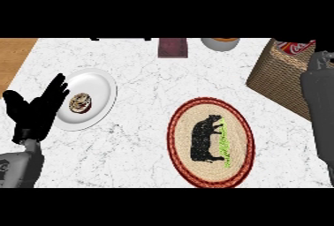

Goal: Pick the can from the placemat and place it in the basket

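We are seeing one can sitting in one basket, plus one placemat and one plate. The left robot hand is resting open, holding nothing. The right robot hand is hovering by the basket, and we cannot tell its grip.

The worktop looks like smooth white stone with thin grey lines, with brown wood beside it. The placemat looks like rough woven straw, and the brown basket is woven too. The plate is smooth and white, the can looks like shiny red metal, and the left hand is dull black.
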Available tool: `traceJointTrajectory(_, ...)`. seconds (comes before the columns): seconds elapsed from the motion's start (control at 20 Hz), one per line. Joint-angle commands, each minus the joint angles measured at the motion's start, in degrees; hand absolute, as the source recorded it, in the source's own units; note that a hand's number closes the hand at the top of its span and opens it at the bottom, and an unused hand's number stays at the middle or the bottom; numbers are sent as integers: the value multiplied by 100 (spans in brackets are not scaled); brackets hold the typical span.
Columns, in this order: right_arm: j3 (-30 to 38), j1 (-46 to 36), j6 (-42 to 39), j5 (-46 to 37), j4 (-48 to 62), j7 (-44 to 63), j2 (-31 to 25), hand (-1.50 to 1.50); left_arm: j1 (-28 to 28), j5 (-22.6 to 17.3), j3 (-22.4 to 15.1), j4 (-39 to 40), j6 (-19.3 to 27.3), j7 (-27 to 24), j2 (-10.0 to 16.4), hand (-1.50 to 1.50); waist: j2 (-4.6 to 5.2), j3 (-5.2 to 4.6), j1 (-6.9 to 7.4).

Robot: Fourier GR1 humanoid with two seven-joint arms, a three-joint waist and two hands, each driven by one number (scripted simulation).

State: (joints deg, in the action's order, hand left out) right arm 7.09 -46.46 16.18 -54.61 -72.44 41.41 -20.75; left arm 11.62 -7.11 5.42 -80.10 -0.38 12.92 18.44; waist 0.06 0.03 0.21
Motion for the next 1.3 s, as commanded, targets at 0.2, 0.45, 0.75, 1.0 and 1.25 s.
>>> traceJointTrajectory(0.2, 613, 234, 950, 586, 1215, -1362, -103, 150, -20, 38, 114, 104, -153, -137, -41, 0, 16, -1, 34)
traceJointTrajectory(0.45, 1223, 108, 1672, 596, 1757, -1073, -267, -150, 84, 241, -69, 11, 116, -18, -274, 0, 30, 1, 52)
traceJointTrajectory(0.75, 1167, -4, 1760, 946, 2531, -2030, -394, -150, -189, 187, 42, -187, -102, 25, -244, 0, 6, -1, 38)
traceJointTrajectory(1.0, 1673, -87, 1941, 1778, 2798, -3217, -620, -150, -16, 228, 65, -158, -50, 60, -267, 0, 23, 4, 62)
traceJointTrajectory(1.25, 2121, -21, 2321, 2112, 1993, -2416, -542, -150, -134, 173, 257, 84, -191, -263, -147, 0, -19, -4, -58)
